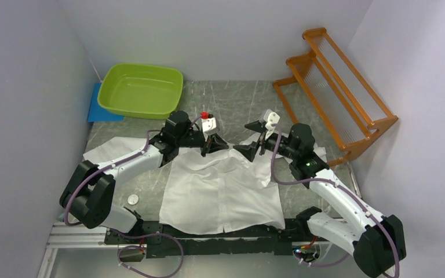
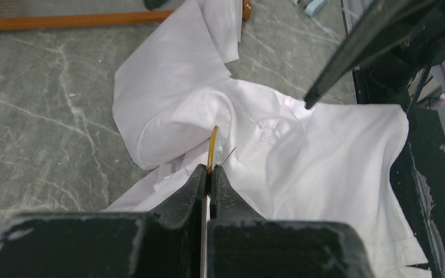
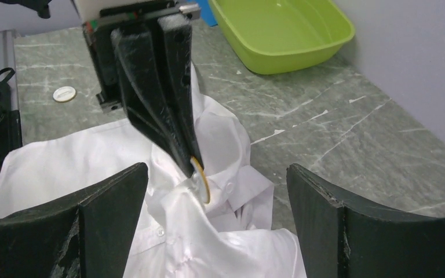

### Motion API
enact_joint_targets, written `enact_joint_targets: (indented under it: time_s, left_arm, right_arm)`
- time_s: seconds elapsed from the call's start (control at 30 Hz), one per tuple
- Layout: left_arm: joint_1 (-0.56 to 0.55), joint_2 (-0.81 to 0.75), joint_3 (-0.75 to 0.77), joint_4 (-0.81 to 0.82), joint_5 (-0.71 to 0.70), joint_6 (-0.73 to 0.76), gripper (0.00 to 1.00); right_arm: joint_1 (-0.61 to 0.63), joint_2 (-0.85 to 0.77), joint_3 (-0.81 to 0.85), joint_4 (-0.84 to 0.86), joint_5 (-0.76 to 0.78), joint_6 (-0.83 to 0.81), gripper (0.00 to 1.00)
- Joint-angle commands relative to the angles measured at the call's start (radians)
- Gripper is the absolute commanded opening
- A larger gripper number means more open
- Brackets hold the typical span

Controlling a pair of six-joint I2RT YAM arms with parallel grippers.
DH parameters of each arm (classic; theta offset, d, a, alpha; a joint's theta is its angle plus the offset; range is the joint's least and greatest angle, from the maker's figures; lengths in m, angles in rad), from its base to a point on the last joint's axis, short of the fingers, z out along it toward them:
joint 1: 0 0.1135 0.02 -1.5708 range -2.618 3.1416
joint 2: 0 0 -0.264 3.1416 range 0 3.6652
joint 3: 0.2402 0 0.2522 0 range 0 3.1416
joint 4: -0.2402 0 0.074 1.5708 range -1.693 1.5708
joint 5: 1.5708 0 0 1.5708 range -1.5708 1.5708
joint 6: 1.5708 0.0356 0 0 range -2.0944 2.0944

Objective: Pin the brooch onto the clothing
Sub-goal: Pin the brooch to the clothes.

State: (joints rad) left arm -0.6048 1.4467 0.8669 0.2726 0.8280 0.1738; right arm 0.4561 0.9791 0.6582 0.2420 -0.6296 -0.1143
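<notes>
White shirt (image 1: 220, 191), gold brooch (image 2: 212, 147), lime-green basin (image 1: 142, 90), orange rack (image 1: 376, 131).

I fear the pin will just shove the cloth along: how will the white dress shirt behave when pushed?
Probably floppy: the thin white dress shirt lies bunched in soft folds around the collar. It would likely slide on the smooth grey stone-look table unless held.

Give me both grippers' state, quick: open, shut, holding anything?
Left gripper: shut on the brooch, right at the white shirt.
Right gripper: open, holding nothing.
</notes>
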Motion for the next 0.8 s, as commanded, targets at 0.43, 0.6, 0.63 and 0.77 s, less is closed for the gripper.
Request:
enact_joint_targets:
  time_s: [0.43,0.6,0.63,0.77]
  left_arm:
    - [0.027,-0.050,-0.073,0.372,0.059,-0.229,0.03]
    - [0.027,-0.058,-0.075,0.354,0.073,-0.201,0.03]
    - [0.027,-0.058,-0.081,0.360,0.074,-0.200,0.03]
    - [0.027,-0.067,-0.091,0.369,0.081,-0.192,0.03]
  right_arm:
    - [-0.020,-0.009,-0.131,0.205,-0.147,-0.001,0.91]
    - [-0.020,0.019,-0.126,0.241,-0.135,-0.021,0.88]
    - [-0.020,0.027,-0.121,0.239,-0.133,-0.023,0.87]
    - [-0.022,0.063,-0.107,0.246,-0.139,-0.027,0.76]
